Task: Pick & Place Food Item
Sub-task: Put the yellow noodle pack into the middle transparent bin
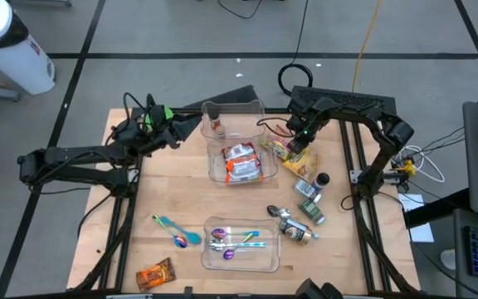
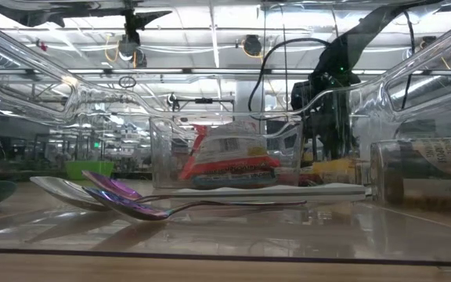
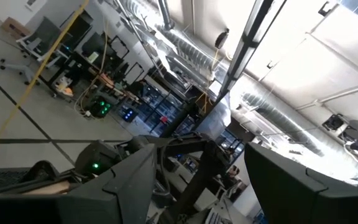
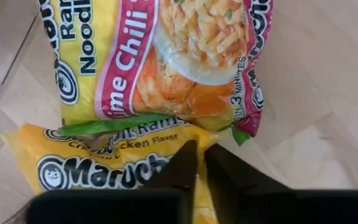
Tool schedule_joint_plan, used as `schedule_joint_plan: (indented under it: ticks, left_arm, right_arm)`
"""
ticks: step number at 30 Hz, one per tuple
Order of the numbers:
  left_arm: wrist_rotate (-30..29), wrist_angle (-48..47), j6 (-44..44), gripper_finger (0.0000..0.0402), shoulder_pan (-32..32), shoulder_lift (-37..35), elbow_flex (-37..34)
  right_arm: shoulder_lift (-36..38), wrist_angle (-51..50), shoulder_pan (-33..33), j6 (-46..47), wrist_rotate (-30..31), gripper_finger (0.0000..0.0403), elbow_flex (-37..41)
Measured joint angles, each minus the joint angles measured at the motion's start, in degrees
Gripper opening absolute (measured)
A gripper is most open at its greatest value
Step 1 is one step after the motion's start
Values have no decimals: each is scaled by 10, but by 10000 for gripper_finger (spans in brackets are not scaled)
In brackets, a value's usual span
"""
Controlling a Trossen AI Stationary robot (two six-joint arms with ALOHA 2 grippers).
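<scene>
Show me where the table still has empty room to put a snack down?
The wood left of the food bin, above the teal spoon, is bare. So is the strip between the food bin and the spoon tray. The right side is crowded: ramen packets under the shut right gripper, plus bottles. The left gripper waits, open, at the table's far left.

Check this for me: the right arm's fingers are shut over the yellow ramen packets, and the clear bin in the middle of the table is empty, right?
Not quite. The high view shows the clear bin holds red and white packets, so it isn't empty. The rest stands: the right gripper has its fingers shut over the yellow ramen packets, as the right wrist view shows.
</scene>
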State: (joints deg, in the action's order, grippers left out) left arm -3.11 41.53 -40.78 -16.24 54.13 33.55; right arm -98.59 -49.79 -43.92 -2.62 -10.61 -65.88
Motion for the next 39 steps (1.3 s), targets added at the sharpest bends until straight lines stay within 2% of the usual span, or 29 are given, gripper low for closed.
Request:
schedule_joint_plan:
  ticks: [6,10,20,25,30,36,39]
  left_arm:
    - [0,0,-3,253,-5,0,0]
    - [0,0,-5,253,-6,0,0]
    - [0,-10,-5,253,-6,0,0]
    - [-2,-89,14,253,-6,0,33]
    - [12,-175,67,253,-6,34,104]
    - [79,-242,106,253,-6,132,210]
    - [107,-261,134,253,-5,192,258]
  right_arm:
    - [3,-7,0,-26,4,2,0]
    - [30,-31,0,-39,13,1,0]
    - [205,-33,0,-7,18,0,0]
    - [289,-23,0,24,17,0,0]
    - [357,39,0,76,-19,0,0]
    - [399,217,0,169,-125,0,0]
    - [401,292,1,203,-151,0,0]
